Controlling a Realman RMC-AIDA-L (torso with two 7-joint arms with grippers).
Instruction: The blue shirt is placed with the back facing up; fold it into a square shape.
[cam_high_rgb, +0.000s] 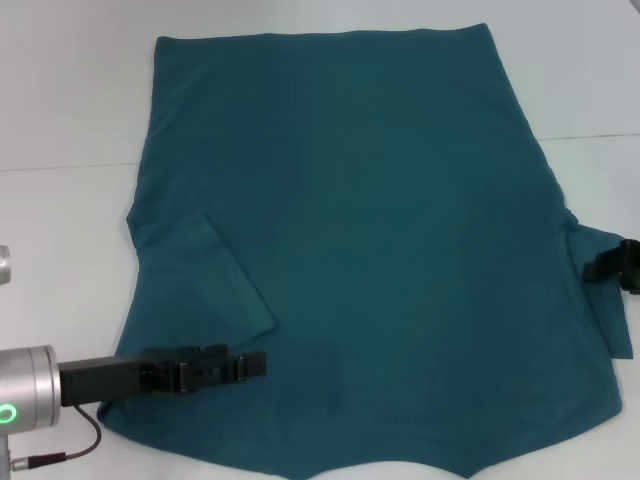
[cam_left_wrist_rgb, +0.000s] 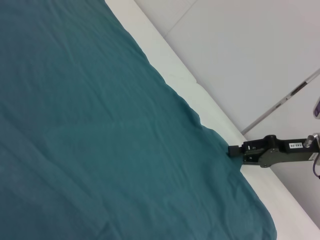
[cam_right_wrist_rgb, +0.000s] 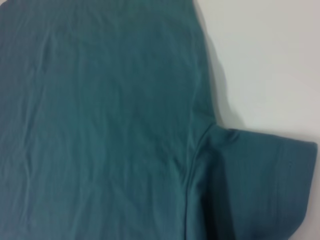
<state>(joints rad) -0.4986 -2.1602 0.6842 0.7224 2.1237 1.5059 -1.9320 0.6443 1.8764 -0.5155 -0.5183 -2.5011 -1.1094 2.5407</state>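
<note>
**One sleeve in, one still out: the fold could go crooked**

The blue shirt (cam_high_rgb: 380, 230) lies spread flat, back up, across the white table (cam_high_rgb: 60, 100), its collar edge nearest the robot.

On the shirt's left side the left sleeve (cam_high_rgb: 215, 285) is already turned in over the body. The left gripper (cam_high_rgb: 250, 365) reaches over the shirt just below that sleeve, near the collar-side corner. Its fingers are spread wide open, with no cloth visibly between them. If it drags sideways from here, it could pull the tucked sleeve open again or ruck the cotton into ridges.

At the shirt's right edge the right gripper (cam_high_rgb: 612, 265) sits at the right sleeve (cam_right_wrist_rgb: 260, 180), which still sticks out flat. I cannot tell whether it is spread or pinching. A shallow pinch there could slip, leaving that side unfolded and the final shape lopsided.
</note>
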